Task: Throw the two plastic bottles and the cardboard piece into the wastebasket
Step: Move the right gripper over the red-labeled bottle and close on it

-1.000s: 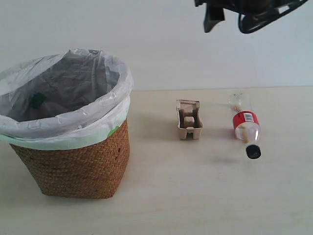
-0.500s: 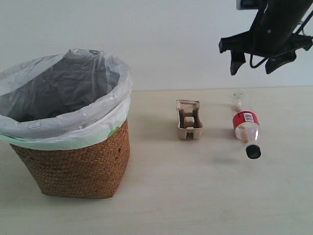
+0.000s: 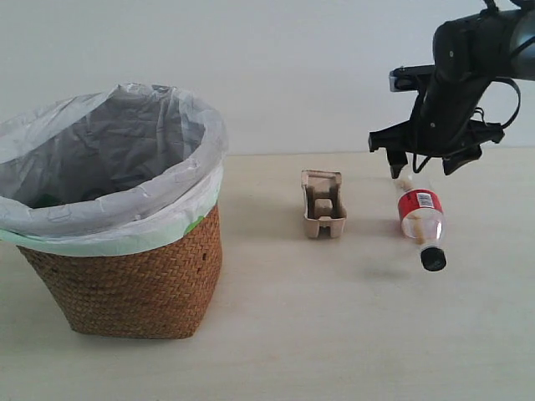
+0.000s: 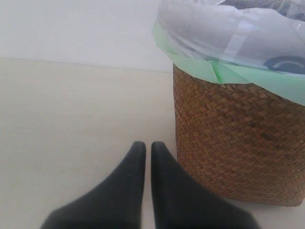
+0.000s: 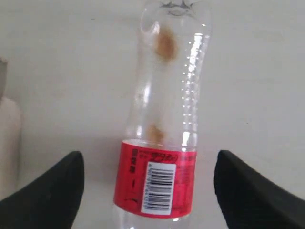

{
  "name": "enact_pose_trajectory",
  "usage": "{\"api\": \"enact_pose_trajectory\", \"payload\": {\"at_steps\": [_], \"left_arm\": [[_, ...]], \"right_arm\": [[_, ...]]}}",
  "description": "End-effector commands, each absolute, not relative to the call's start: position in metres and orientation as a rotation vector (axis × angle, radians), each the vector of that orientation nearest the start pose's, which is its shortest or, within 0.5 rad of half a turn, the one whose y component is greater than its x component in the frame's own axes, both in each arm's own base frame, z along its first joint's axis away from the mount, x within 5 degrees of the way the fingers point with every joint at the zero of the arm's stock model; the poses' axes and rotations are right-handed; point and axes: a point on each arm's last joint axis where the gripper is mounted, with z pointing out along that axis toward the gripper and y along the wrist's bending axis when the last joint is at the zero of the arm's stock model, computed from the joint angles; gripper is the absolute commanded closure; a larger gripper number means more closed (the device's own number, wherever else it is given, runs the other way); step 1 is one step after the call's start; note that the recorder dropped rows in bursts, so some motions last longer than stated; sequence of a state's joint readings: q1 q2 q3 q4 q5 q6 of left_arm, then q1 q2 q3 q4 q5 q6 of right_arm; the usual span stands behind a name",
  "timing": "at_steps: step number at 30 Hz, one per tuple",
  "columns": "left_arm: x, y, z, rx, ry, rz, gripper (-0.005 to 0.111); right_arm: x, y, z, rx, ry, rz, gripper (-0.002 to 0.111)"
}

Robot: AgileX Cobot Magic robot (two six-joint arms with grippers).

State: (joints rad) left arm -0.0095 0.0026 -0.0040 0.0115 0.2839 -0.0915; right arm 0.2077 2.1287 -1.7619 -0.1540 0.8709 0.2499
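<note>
The smaller bottle (image 3: 420, 219), clear with a red label and black cap, lies on the table at the right. My right gripper (image 3: 424, 167) hangs open just above its far end, a finger on either side. In the right wrist view the bottle (image 5: 162, 143) lies between the wide-apart fingers (image 5: 52, 191), untouched. The beige cardboard piece (image 3: 323, 205) rests left of the bottle. The wicker wastebasket (image 3: 134, 284) with its white bag stands at the left. Only a small dark green patch (image 3: 43, 200) shows inside it; the larger bottle is otherwise hidden. My left gripper (image 4: 144, 145) is shut and empty beside the basket (image 4: 238, 143).
The table (image 3: 334, 334) is pale wood against a white wall. An edge of the cardboard piece (image 5: 7, 138) shows at the side of the right wrist view. The left arm is outside the exterior view.
My right gripper has come down from the top of the exterior view to just above the small bottle. The green cap seen inside the basket has dropped lower.
</note>
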Motion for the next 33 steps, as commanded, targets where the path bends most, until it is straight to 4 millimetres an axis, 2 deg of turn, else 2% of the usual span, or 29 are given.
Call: {"api": "enact_pose_trajectory", "payload": {"at_steps": [1, 13, 28, 33], "left_arm": [[0.055, 0.0, 0.188, -0.066, 1.76, -0.062, 0.103], [0.055, 0.0, 0.188, -0.066, 1.76, -0.062, 0.103], [0.055, 0.0, 0.188, -0.066, 1.76, -0.062, 0.103], [0.055, 0.0, 0.188, -0.066, 1.76, -0.062, 0.103]], "right_arm": [[0.464, 0.07, 0.207, 0.006, 2.702, -0.076, 0.041], [0.471, 0.072, 0.17, -0.002, 2.759, -0.062, 0.041], [0.462, 0.075, 0.166, -0.02, 2.863, -0.014, 0.041], [0.463, 0.077, 0.158, -0.011, 2.878, 0.005, 0.056]]}}
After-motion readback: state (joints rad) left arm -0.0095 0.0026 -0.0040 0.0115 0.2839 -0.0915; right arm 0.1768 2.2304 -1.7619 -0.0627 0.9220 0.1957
